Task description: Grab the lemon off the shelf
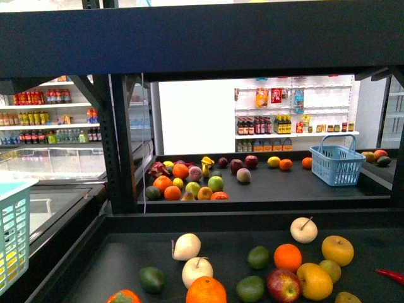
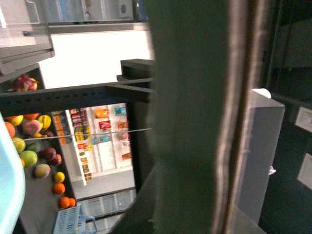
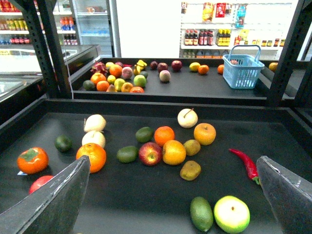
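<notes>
Currently, the lemon (image 1: pixel 273 161) is seen lying on the far tabletop of the shelf (image 1: pixel 284 188), just beside an orange (image 1: pixel 286 165) and well apart from the blue basket (image 1: pixel 338 165). The right fingers (image 3: pixel 53 200) are held wide apart above the nearer tabletop, with nothing between them. The left fingers' state cannot be told (a blurred dark upright (image 2: pixel 190 117) fills that wrist view).

- The shelf (image 1: pixel 252 189) looks like black painted metal with matt, smooth decks and perforated uprights.
- The lemon (image 1: pixel 273 161) has a glossy yellow skin.
- The blue basket (image 1: pixel 338 165) is latticed plastic.
</notes>
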`<state>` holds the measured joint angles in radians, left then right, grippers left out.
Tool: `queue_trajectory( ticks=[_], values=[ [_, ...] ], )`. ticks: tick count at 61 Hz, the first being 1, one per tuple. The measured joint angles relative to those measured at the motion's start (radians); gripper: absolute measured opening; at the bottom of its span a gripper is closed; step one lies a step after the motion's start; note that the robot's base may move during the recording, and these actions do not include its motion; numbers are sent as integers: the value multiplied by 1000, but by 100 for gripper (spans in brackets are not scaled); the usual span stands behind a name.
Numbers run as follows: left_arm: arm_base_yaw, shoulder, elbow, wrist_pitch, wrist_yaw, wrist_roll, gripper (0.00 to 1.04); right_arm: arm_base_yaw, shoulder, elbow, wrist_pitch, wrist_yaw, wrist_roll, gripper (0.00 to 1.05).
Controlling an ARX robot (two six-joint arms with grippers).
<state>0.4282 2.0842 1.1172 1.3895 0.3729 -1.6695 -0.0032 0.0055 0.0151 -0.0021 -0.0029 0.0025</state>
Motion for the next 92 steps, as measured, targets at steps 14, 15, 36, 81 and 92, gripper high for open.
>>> queue_trajectory(
  ticks=[14,15,36,81,92],
  values=[
    [8,-1,0,7,13,-1,63,0,0,0,0,0,0,102],
    [8,-1,0,7,13,-1,67,0,0,0,0,0,0,102],
    [8,-1,0,7,7,-1,97,0,0,0,0,0,0,102],
    [197,-125,-171,-186,227,297,97,0,-1,0,0,0,0,102],
    [168,-230,-196,-339,223,406,97,0,-1,0,0,0,0,102]
  ],
)
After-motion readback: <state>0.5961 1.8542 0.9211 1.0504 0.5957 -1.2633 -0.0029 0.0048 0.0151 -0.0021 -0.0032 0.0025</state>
